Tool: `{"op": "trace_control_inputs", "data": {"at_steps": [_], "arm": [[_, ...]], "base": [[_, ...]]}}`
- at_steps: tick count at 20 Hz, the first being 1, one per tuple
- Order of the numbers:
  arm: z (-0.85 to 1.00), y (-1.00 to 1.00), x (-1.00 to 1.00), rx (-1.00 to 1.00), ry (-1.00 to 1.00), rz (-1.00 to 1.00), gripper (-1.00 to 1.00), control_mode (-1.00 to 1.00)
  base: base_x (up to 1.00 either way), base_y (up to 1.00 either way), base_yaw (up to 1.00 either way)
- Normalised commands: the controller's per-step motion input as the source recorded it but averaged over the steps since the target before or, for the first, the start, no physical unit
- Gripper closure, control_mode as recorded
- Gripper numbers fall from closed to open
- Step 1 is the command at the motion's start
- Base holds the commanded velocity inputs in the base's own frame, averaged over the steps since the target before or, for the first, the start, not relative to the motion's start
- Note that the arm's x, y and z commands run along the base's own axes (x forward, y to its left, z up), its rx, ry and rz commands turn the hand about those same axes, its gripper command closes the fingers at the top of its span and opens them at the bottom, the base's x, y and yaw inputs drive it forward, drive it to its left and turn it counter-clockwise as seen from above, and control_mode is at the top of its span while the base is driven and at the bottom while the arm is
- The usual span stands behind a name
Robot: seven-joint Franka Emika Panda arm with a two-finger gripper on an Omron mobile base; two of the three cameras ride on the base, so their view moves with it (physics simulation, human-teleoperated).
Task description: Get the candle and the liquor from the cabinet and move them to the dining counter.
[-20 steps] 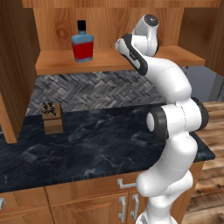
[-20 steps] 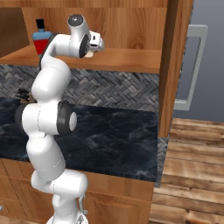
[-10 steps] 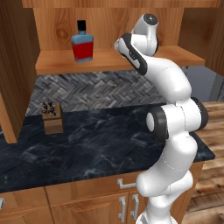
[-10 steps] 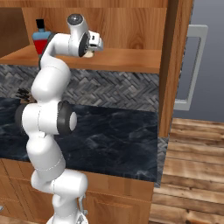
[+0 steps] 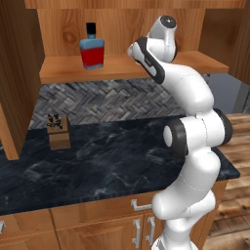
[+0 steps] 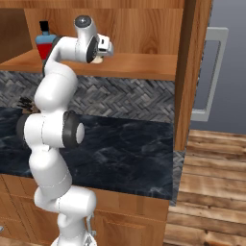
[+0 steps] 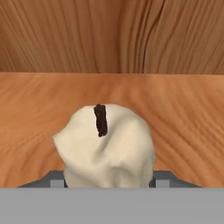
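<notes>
I see the liquor (image 5: 92,47) on the cabinet (image 5: 127,68) shelf, at nine o'clock from my gripper (image 6: 99,56). The candle (image 7: 107,146) sits between the fingers. The knife block (image 5: 57,132) stands on the counter (image 5: 107,156) below, at seven o'clock from the liquor.

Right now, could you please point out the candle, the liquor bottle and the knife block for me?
candle (image 7: 109,146): hand view, on its cream body below the dark wick.
liquor bottle (image 5: 93,56): left base view, on its red body.
knife block (image 5: 59,136): left base view, on its brown wooden front.
</notes>
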Motion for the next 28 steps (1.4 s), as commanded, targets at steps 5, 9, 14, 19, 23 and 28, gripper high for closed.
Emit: {"op": "trace_control_inputs", "data": {"at_steps": [5, 9, 14, 19, 23, 28], "arm": [[0.00, -0.01, -0.31, 0.00, -0.03, 0.01, 1.00, -1.00], [0.03, -0.09, -0.52, 0.00, -0.08, 0.00, 1.00, -1.00], [0.15, -0.13, -0.81, 0.00, -0.09, 0.00, 1.00, -1.00], [0.25, -0.17, -1.00, 0.00, -0.03, 0.00, 1.00, -1.00], [0.32, -0.07, -1.00, 0.00, 0.00, -0.04, 1.00, -1.00], [0.23, 0.00, -1.00, 0.00, 0.00, -0.07, 1.00, -1.00]], "base": [[0.00, 0.00, 0.00], [0.00, 0.00, 0.00], [0.00, 0.00, 0.00], [0.00, 0.00, 0.00], [0.00, 0.00, 0.00], [0.00, 0.00, 0.00]]}}
